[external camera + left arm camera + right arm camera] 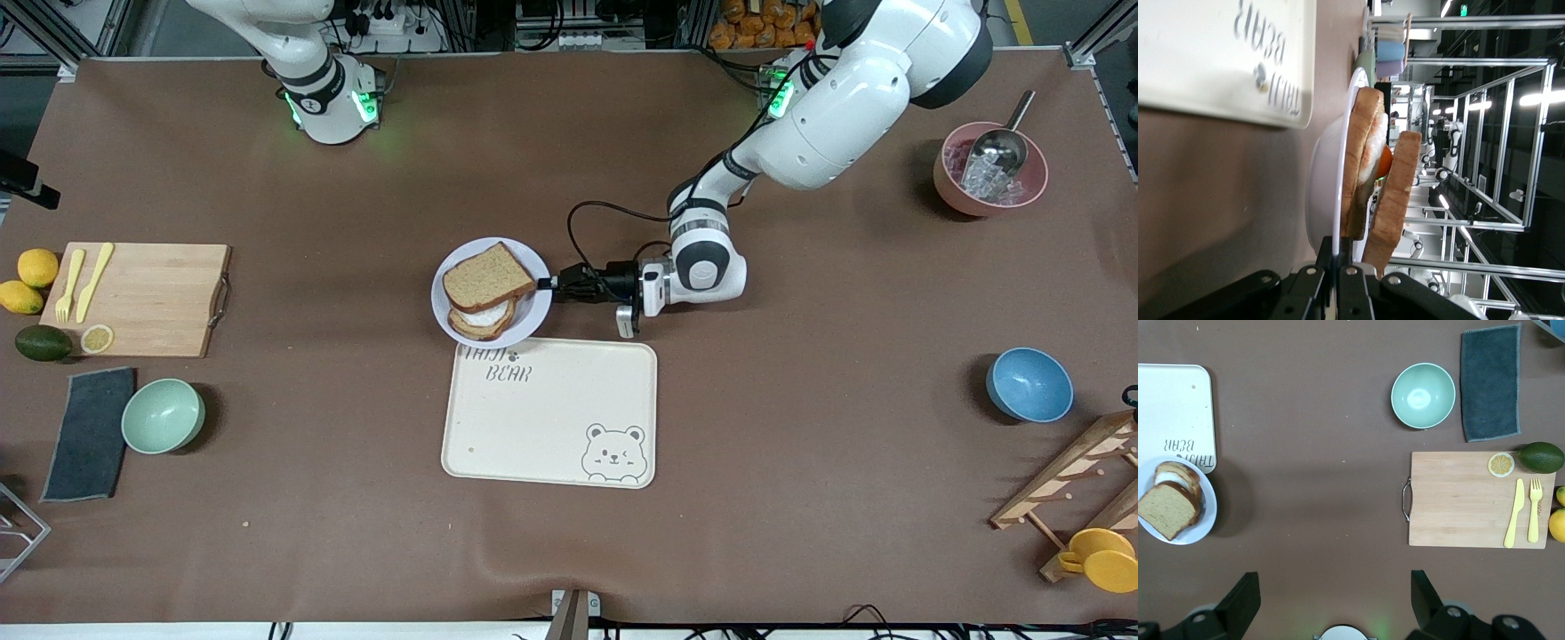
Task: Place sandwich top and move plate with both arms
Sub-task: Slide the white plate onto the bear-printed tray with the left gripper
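The plate [536,313] holds a sandwich at the table's middle, and its edge overlaps a corner of the cream bear tray [551,418]. The sandwich top [487,276] lies tilted on the egg slice [484,316]. My left gripper [553,284] is shut on the plate's rim at the side toward the left arm's end. In the left wrist view the fingers [1341,250] pinch the thin rim of the plate [1325,187], and the sandwich top [1398,193] leans over the egg. My right gripper [1333,590] is open and empty, high over the table near its base; its view shows the plate [1205,513].
A wooden cutting board [147,298] with yellow cutlery, lemons, an avocado, a mint bowl [163,415] and a grey cloth [89,433] lie toward the right arm's end. A blue bowl [1029,384], a pink bowl [989,169] with a scoop and a wooden rack [1076,480] lie toward the left arm's end.
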Controlling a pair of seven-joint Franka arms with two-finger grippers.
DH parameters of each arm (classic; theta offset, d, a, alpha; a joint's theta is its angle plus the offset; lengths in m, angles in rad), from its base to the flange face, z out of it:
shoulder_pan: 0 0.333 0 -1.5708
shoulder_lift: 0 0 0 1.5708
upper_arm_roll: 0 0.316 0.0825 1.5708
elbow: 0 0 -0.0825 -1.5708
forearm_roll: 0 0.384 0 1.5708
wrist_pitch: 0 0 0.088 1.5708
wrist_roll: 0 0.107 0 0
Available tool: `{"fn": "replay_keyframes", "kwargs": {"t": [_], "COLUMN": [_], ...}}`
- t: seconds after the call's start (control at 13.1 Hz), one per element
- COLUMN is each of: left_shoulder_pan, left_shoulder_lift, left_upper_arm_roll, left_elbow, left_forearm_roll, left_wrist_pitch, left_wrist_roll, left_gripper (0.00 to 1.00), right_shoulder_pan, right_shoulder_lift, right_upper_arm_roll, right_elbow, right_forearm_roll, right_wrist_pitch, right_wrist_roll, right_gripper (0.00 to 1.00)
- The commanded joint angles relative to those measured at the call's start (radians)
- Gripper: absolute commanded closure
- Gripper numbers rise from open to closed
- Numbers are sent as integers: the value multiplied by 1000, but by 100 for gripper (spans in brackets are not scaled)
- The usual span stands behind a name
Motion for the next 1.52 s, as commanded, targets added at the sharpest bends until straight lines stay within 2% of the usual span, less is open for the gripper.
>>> {"fn": "replay_keyframes", "kwargs": {"t": [0.0, 0.38, 0.76, 1.07, 1.45], "left_shoulder_pan": [120, 209, 334, 335, 320], "left_shoulder_lift": [-46, -43, -46, -26, -6], "left_upper_arm_roll": [-78, -95, -99, -82, -18], "left_elbow": [-29, -16, -6, 39, 68], "left_forearm_roll": [-24, 37, 178, 189, 191], "left_wrist_pitch": [-5, -4, -4, -4, -4], "left_wrist_roll": [23, 8, -55, -86, -121], "left_gripper": [100, 100, 100, 100, 100], "right_shoulder_pan": [4, 4, 42, 42, 42], "right_shoulder_lift": [12, 19, 19, 19, 19], "right_upper_arm_roll": [2, 2, 3, 3, 3], "right_elbow": [17, 17, 17, 17, 17], "right_forearm_roll": [-1, -4, -48, -48, -48], "right_wrist_pitch": [-12, -15, -16, -16, -16], "right_wrist_roll": [12, 10, 4, 6, 6], "right_gripper": [0, 0, 0, 0, 0]}}
